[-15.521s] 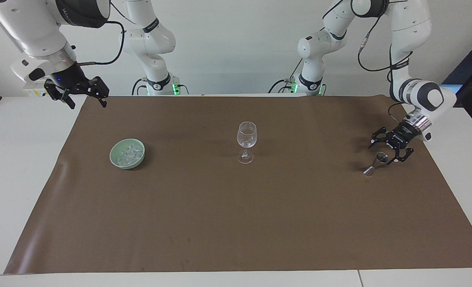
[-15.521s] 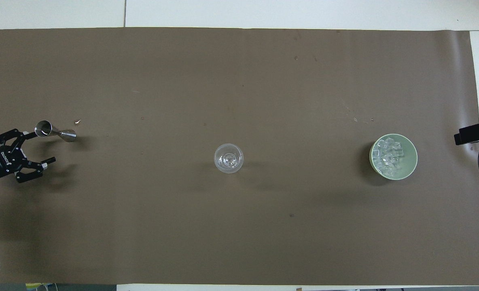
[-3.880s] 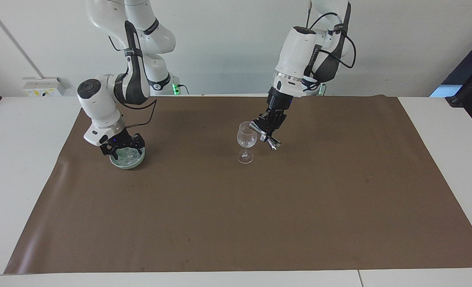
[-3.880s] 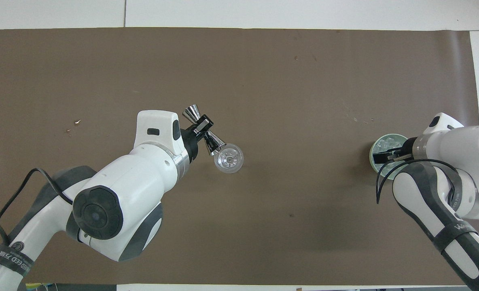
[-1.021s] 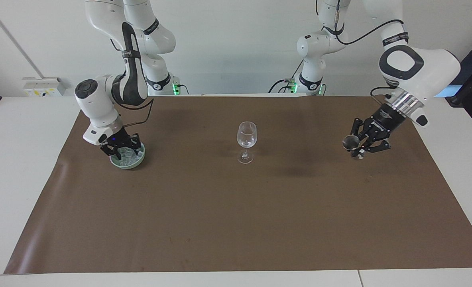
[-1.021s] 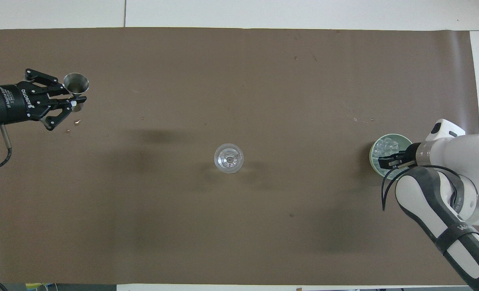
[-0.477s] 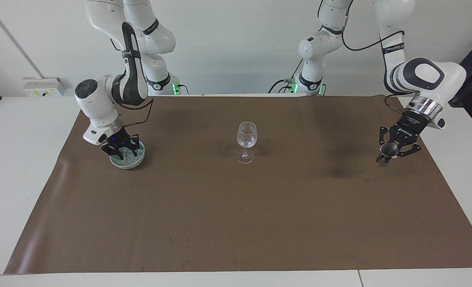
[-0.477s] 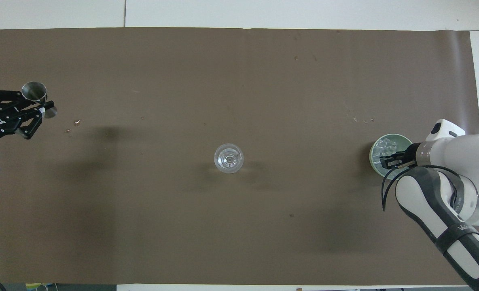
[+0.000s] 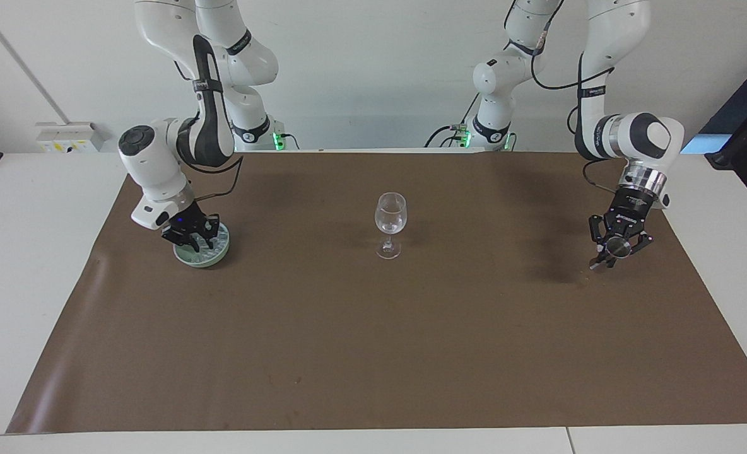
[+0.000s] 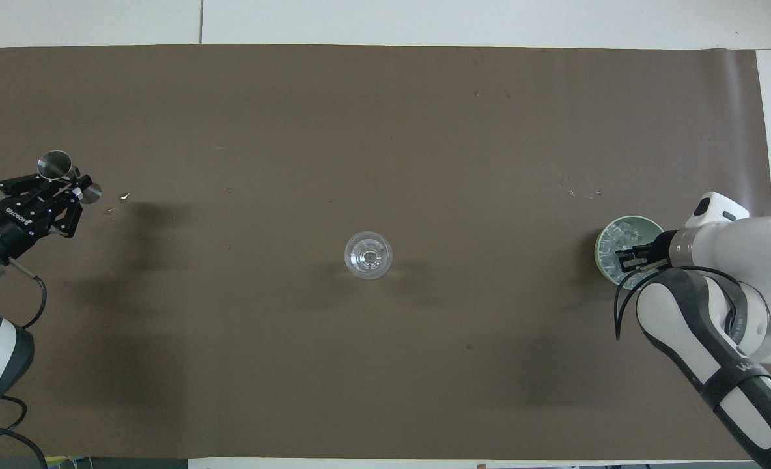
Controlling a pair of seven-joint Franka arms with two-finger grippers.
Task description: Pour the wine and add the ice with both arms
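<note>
left hand (image 9: 614, 248): clamped on the waist of a metal measuring cup (image 9: 614, 244), held well above the mat (image 9: 373, 353) at the left arm's end of the table (image 9: 39, 208). In the overhead view the cup (image 10: 56, 165) tilts, and its foot is off the mat.
right hand (image 9: 192, 234): down in the green bowl (image 9: 217, 254) at the right arm's end, among the ice (image 9: 212, 243). Fingers look drawn together, but whether a chunk sits between them I cannot tell.
ice: heaped in the bowl (image 10: 603, 242), the hand (image 10: 634, 258) right on top of the heap (image 10: 620, 233). Well apart from the glass.
glass (image 9: 390, 224): upright mid-mat, between the two hands, clear of both. Contents not readable from here.
stage: my read, pour is done and the cup is going back down; ice grab is under way.
risk 1: chunks are small, glassy and likely slick, so one could squirt out of the pinch or drop over the mat on the way to the glass.
risk 2: hand pushing on the bowl rim could slide or tip it.
risk 3: glass is tall on a thin stem, so a nudge at the rim during the drop would topple it.
risk 4: letting go of the cup while it is tilted could leave it rolling.
</note>
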